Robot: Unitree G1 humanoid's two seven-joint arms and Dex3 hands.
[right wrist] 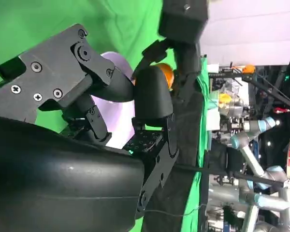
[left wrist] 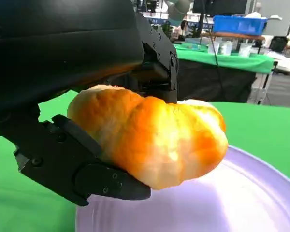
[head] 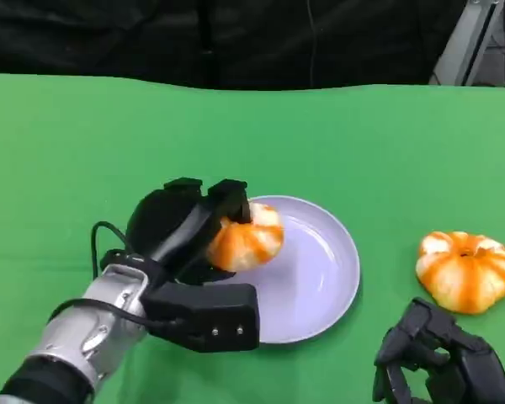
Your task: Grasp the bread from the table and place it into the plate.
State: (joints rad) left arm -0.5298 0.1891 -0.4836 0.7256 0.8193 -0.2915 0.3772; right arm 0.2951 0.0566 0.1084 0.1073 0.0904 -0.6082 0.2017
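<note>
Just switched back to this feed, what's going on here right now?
The left hand grips a bread roll and holds it over the left part of the purple plate; it isn't released yet. A second roll lies on the green table to the plate's right. The right hand sits near that roll, holding nothing, fingers curled.

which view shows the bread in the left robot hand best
The left wrist view: the bread sits close up between the left robot hand's fingers, above the plate. The head view shows it smaller; the right wrist view, an orange sliver.
</note>
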